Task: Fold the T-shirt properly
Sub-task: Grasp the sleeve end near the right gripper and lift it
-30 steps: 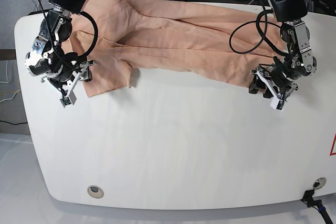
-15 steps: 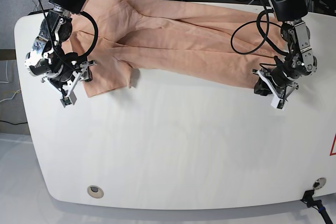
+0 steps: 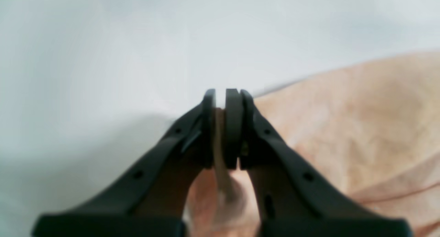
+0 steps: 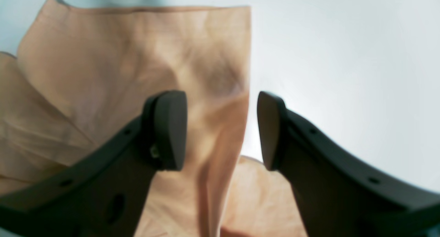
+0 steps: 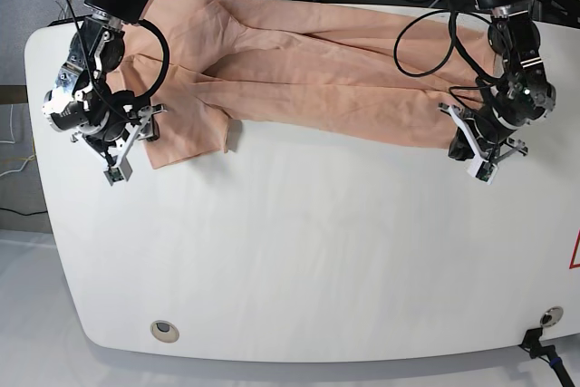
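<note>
So the T-shirt is lying stretched out sideways along the far part of the white surface, salmon-peach, plain as far as I can see, bunched into long soft wrinkles down the middle rather than sitting flat. One short sleeve is sticking out toward the near side, right beside the right pincer.

The left pincer is clenching a thin edge of the fabric: in its wrist view the two black pads are pressing together with a sliver of peach cloth between them, and the rest of the shirt is spreading off to one side of it. The right pincer is standing spread apart, not gripping anything, with the sleeve's hemmed edge lying under and between its fingers.
</note>
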`<state>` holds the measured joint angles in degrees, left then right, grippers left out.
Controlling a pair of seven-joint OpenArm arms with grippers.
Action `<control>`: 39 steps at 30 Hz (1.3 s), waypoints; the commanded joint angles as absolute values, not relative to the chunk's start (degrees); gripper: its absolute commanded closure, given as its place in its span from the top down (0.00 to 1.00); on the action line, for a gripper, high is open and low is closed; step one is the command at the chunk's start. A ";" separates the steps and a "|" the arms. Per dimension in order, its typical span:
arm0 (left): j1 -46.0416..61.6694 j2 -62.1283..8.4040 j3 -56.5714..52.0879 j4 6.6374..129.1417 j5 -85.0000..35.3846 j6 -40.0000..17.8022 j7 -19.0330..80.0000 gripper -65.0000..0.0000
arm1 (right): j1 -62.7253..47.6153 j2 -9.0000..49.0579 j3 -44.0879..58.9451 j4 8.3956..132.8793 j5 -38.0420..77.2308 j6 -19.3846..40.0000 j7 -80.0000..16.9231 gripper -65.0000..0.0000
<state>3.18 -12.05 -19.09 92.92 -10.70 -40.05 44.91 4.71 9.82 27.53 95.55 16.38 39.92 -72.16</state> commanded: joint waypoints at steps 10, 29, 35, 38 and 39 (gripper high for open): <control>13.49 -12.88 -23.96 108.70 -11.38 -40.00 46.81 0.00 | 5.67 9.45 27.74 96.48 16.75 40.00 -71.25 0.49; 17.71 -13.49 -24.66 106.59 -10.86 -40.00 46.81 0.00 | 6.46 6.73 27.65 94.55 16.84 40.00 -66.95 0.49; 17.80 -13.76 -22.37 102.46 -10.86 -40.00 46.81 0.01 | 10.24 6.64 27.65 84.97 16.31 40.00 -62.02 0.62; 18.42 -13.76 -22.55 102.55 -10.86 -40.00 46.81 0.35 | 11.12 6.64 27.65 83.03 16.75 40.00 -61.67 0.62; 18.51 -13.76 -22.55 102.64 -10.86 -40.00 46.81 0.40 | 11.47 6.64 27.65 82.42 16.75 40.00 -61.67 0.62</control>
<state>18.44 -13.06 -22.22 101.51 -10.33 -39.92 47.57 9.61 6.04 27.59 82.19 15.66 39.88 -62.83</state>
